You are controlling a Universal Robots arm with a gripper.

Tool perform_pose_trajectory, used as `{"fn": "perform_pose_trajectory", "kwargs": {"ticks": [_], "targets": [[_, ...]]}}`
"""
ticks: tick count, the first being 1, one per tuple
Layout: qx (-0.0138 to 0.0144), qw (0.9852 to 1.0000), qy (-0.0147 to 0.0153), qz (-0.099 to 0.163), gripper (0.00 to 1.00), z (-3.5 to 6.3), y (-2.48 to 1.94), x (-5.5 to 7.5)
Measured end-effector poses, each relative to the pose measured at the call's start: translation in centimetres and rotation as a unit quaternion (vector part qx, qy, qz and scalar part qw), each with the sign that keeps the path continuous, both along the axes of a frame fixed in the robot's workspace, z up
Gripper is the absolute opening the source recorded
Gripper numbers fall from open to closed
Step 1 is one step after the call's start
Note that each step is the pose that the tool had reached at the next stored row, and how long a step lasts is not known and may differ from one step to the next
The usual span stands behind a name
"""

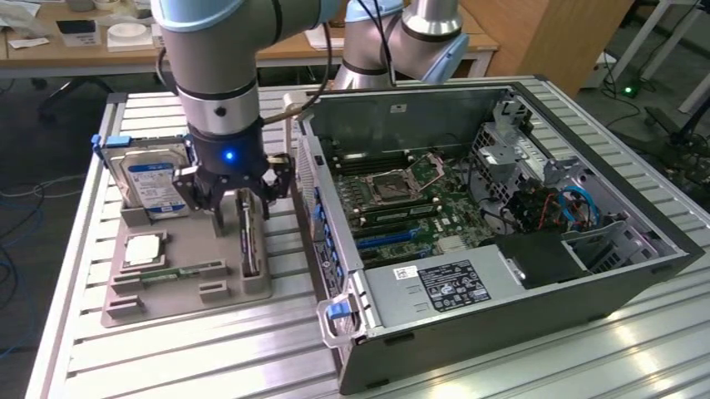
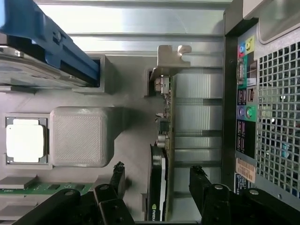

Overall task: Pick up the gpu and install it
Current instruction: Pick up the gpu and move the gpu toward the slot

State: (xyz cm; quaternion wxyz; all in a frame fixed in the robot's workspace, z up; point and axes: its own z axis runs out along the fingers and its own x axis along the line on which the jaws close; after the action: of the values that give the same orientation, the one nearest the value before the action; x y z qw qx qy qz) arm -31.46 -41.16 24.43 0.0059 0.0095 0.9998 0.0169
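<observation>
A big silver table with ridges fills most of the exterior view. On it, in the right half of that frame, sits a large black and grey computer box with its side off. Inside the box you can see a green board with many small parts and a silver power box with a black sticker. A thick grey and silver robot arm comes down from the upper left of the exterior view. Under it, in the lower left part of the frame, lies a flat grey plastic holder with slots. It is just beside the computer box. A silver hard drive with a blue and white sticker stands up at the back of the holder. The gpu, a thin green card with a black block on one side, stands on its edge in a slot on the side of the holder nearest the computer box. In the wrist view the gpu has a bent silver metal end piece. The black claw is right over the gpu. The claw is wide open, with one finger on each side of the card and a gap on both sides. A small square silver chip and a short, thin green memory stick lie in the holder too.
</observation>
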Motion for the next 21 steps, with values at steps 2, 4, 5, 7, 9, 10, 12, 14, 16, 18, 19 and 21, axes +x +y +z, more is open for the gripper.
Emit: {"fn": "perform_pose_trajectory", "kwargs": {"ticks": [2, 4, 5, 7, 9, 10, 12, 14, 16, 18, 19, 21], "targets": [[0.0, 1.0, -0.0001, -0.006, 0.67, -0.34, -0.03, 0.0], [-0.0001, 0.9999, -0.0005, -0.012, 0.67, -0.64, -0.16, 0.0], [0.0, 0.9999, -0.0008, -0.015, 0.67, -0.79, -0.19, 0.0], [0.0, 0.9998, -0.001, -0.021, 0.67, -1.06, -0.2, 0.0], [-0.0001, 0.9997, -0.0009, -0.026, 0.67, -1.35, -0.23, 0.0], [-0.0001, 0.9996, -0.0009, -0.028, 0.67, -1.53, -0.24, 0.0], [-0.0001, 0.9995, -0.001, -0.032, 0.67, -1.91, -0.24, 0.0], [-0.0002, 0.9994, -0.0009, -0.035, 0.67, -2.26, -0.25, 0.0], [-0.0002, 0.9993, -0.0009, -0.038, 0.67, -2.59, -0.25, 0.0], [-0.0002, 0.9992, -0.0009, -0.039, 0.67, -2.86, -0.24, 0.0], [-0.0002, 0.9992, -0.001, -0.039, 0.67, -3.0, -0.25, 0.0], [-0.0002, 0.9992, -0.0009, -0.04, 0.67, -3.06, -0.24, 0.0]]}}
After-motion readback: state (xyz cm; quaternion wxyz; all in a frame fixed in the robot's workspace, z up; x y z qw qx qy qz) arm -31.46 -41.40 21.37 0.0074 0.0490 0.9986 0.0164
